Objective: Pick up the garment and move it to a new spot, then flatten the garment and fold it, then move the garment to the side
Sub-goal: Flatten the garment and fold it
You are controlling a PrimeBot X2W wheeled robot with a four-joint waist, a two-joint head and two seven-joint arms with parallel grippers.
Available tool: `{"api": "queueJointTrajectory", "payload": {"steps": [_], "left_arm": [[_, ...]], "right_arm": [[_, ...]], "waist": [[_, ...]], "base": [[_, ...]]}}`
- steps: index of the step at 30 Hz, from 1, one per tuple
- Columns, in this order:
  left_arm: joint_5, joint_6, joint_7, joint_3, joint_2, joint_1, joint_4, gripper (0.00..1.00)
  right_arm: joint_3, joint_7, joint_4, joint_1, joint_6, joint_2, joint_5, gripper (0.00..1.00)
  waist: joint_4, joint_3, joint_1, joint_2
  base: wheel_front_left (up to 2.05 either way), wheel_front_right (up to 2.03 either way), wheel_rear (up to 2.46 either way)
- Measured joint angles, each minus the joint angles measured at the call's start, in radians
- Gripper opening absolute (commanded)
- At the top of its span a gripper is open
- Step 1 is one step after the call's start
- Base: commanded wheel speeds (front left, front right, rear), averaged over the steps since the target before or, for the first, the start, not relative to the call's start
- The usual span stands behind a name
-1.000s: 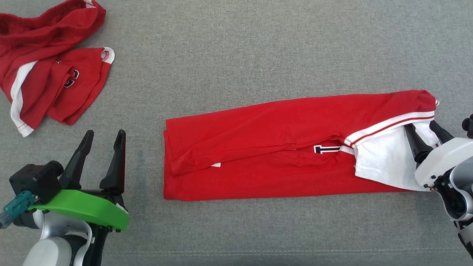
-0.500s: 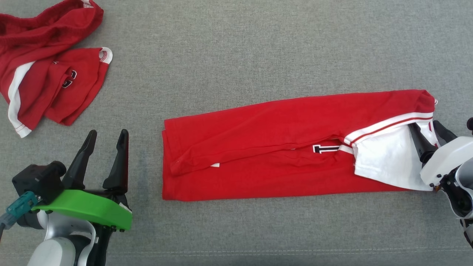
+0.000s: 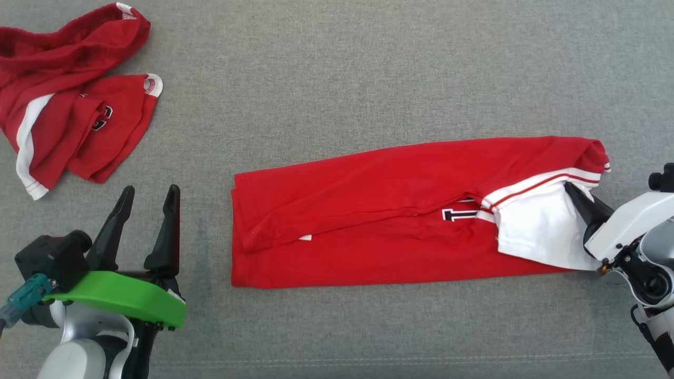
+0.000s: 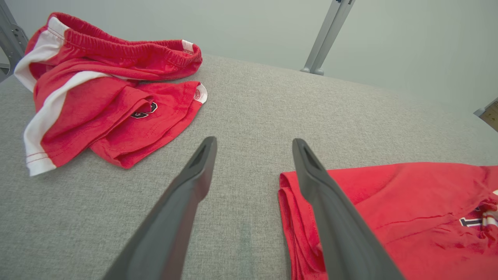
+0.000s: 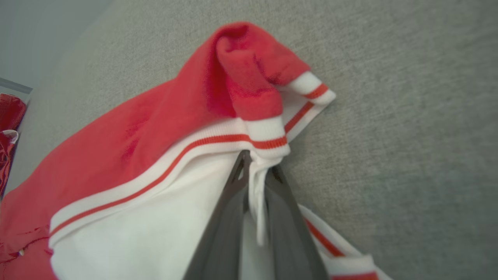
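The garment [image 3: 389,216], a red shirt with white sleeves and striped trim, lies folded into a long band across the grey surface. My right gripper [image 3: 571,192] is shut on the garment's white edge at its right end; in the right wrist view the two dark fingers [image 5: 229,210] pinch a fold of white cloth just below the striped cuff [image 5: 268,134]. My left gripper [image 3: 149,197] stands open near the lower left, short of the garment's left edge [image 4: 288,194], with nothing between its fingers [image 4: 194,182].
Another red and white garment [image 3: 68,105] lies crumpled at the far left corner, also seen in the left wrist view [image 4: 101,93]. Metal frame legs [image 4: 327,35] stand beyond the surface's far edge.
My right gripper has shut on the white cloth at the garment's right end, and that end has drawn in slightly. The left arm has stayed put.
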Motion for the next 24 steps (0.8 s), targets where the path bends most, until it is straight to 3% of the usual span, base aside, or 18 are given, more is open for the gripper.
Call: {"api": "queueJointTrajectory", "payload": {"steps": [3,9,19,22,24], "left_arm": [[0.0,0.0,0.0,0.004,0.0,0.001,0.0,1.0],[0.001,0.0,-0.009,0.02,0.0,0.013,0.009,1.0],[0.001,0.009,-0.018,0.029,-0.008,0.025,0.021,1.0],[0.001,0.009,-0.018,0.03,-0.008,0.035,0.021,1.0],[0.001,0.009,-0.02,0.035,-0.008,0.038,0.02,1.0]], "right_arm": [[-0.013,0.012,0.0,0.0,0.002,0.021,0.032,0.0],[-0.052,0.025,0.02,0.002,0.002,0.0,0.043,0.0],[-0.238,0.02,0.064,0.075,-0.051,-0.17,0.086,0.0],[-0.247,0.036,0.007,0.082,-0.022,-0.186,0.125,0.0],[-0.218,0.073,-0.073,0.08,0.013,-0.148,0.178,0.0]], "waist": [[-0.005,-0.006,0.0,0.0],[-0.015,-0.019,0.0,0.0],[-0.029,-0.05,0.0,0.0],[-0.03,-0.055,0.0,0.0],[-0.033,-0.058,0.0,0.0]], "base": [[0.0,0.0,0.0],[0.0,0.0,0.0],[0.0,0.0,0.0],[0.0,0.0,0.0],[0.0,0.0,0.0]]}}
